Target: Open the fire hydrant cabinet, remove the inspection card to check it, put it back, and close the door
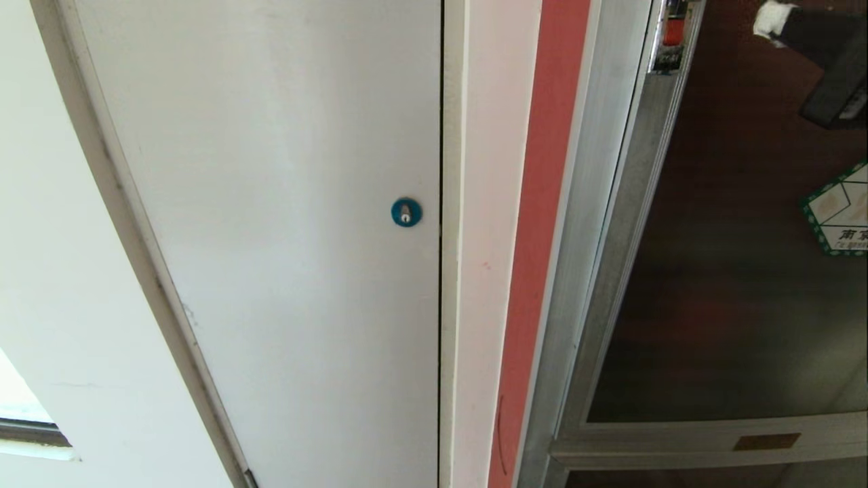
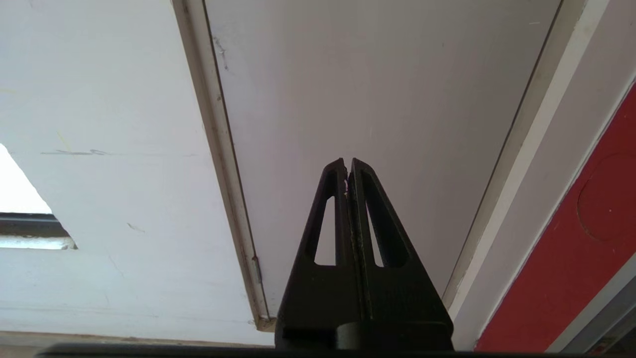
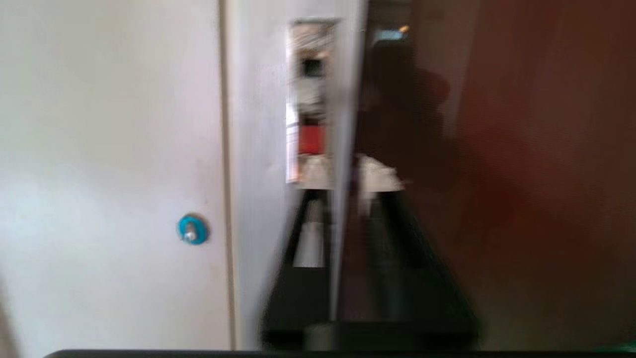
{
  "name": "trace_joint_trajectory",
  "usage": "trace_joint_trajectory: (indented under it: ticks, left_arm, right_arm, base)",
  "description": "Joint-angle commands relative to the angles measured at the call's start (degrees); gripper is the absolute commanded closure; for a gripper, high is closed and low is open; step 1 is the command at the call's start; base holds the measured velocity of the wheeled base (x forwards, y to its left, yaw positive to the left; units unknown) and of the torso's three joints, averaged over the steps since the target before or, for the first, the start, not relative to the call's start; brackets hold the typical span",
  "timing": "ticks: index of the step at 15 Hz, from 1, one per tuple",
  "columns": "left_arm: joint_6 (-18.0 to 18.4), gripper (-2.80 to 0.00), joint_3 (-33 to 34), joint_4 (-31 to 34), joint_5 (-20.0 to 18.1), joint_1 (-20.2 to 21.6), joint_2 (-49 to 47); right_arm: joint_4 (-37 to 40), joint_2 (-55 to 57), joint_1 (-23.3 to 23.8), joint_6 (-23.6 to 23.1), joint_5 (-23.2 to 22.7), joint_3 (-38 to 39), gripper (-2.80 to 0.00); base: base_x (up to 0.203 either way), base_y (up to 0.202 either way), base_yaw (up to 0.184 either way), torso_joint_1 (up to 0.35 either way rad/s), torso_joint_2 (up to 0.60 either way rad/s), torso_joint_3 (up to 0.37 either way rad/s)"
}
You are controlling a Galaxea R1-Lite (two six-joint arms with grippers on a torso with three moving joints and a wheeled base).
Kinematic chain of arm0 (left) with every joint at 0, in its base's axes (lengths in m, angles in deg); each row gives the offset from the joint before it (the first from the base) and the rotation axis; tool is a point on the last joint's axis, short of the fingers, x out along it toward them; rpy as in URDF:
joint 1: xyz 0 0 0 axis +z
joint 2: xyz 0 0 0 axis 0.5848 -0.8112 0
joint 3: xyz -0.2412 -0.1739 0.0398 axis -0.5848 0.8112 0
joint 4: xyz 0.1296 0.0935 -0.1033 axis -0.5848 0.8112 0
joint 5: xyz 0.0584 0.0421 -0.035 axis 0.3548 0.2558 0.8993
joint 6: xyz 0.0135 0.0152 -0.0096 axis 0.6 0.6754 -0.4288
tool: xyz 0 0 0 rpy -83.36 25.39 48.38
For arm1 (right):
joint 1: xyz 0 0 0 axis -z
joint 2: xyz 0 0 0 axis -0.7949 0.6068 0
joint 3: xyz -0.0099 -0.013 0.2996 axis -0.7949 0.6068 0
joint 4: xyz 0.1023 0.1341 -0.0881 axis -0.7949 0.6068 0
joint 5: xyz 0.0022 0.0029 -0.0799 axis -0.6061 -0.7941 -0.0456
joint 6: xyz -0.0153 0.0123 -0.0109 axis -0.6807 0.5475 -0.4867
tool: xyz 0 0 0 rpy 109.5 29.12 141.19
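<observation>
- At far left in the head view, bare wall runs to a slanting white frame, then the white door with its blue lock; none of this belongs to the task.
- The left gripper points at that white door in its wrist view, its fingers pressed together on nothing; it looks parked.
- Next rightward comes a white jamb, then the red strip edging the cabinet and its silver frame.
- The door, dark glass in a silver frame, fills the right; its long axis runs up and down, and the latch sits high on the left frame edge, with the green-edged sticker further right.
- The right gripper sits at the top right of the head view, before the glass and just right of the latch; in its wrist view the frame edge lies between the white-tipped fingers, the red latch just beyond.
- How wide those fingers stand I cannot tell, as the view is smeared; nothing appears gripped.
- Judging by this, the door is not yet opened; the right arm is nearer, and the latch lies just left of it.
- The card is not in view.
</observation>
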Motion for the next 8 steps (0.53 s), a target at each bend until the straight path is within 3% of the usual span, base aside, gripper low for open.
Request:
trace_joint_trajectory:
  ticks: [1, 8]
  left_arm:
    - [-0.02, 0.00, 0.01, 0.00, 0.02, 0.02, -0.05]
    - [-0.02, 0.00, 0.01, 0.00, 0.00, 0.02, -0.05]
  right_arm:
    - [-0.30, 3.48, -0.96, 0.29, 0.23, -1.68, -2.80]
    - [-0.51, 8.08, -0.91, 0.24, 2.15, -8.04, -2.80]
  base:
    - [0.000, 0.000, 0.000, 0.000, 0.00, 0.000]
    - [0.000, 0.000, 0.000, 0.000, 0.00, 0.000]
